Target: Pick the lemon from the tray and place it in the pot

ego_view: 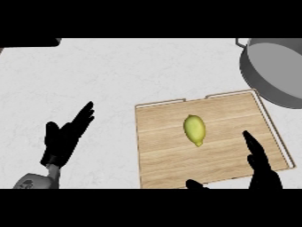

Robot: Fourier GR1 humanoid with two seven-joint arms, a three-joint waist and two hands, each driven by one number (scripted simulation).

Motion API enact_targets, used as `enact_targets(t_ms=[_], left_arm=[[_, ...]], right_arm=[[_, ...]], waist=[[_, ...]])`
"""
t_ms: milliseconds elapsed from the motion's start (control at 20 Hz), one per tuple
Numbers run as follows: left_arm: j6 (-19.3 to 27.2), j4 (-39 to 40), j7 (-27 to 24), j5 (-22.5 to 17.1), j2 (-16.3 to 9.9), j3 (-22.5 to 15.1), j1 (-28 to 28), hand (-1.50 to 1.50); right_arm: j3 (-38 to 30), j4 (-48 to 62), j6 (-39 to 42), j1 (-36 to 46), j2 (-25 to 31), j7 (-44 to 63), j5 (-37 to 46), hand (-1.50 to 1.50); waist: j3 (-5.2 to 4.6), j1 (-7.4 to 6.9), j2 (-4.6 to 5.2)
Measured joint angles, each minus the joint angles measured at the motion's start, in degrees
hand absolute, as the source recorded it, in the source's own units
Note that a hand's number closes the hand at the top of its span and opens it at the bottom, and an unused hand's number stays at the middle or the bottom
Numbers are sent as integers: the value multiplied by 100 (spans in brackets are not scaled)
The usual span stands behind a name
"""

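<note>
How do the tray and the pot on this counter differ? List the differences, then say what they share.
The tray is flat, rectangular and made of light wood; the pot is round, deep and grey metal. The tray holds a lemon; nothing shows inside the pot. The tray is partly covered by the right hand; the pot is cut off by the picture's right edge. Both rest on the white counter.

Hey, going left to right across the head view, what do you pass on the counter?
Left hand → wooden tray → lemon → right hand → grey pot.
</note>
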State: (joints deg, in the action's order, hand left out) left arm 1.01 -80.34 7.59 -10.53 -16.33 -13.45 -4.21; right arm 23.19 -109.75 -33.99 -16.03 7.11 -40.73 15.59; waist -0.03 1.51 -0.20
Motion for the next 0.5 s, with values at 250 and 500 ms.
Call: enact_targets(t_ms=[250,500], left_arm=[[-84,189,-74,66,78,-12,-51,0],[-172,238,-96,106,110,43,-95,0]], right_arm=[[308,-753,166,-569,328,1452,634,-150],[411,-924,554,-240,241,2923,970,-150]], waist=[[-7,-62,12],[-6,-138,22]])
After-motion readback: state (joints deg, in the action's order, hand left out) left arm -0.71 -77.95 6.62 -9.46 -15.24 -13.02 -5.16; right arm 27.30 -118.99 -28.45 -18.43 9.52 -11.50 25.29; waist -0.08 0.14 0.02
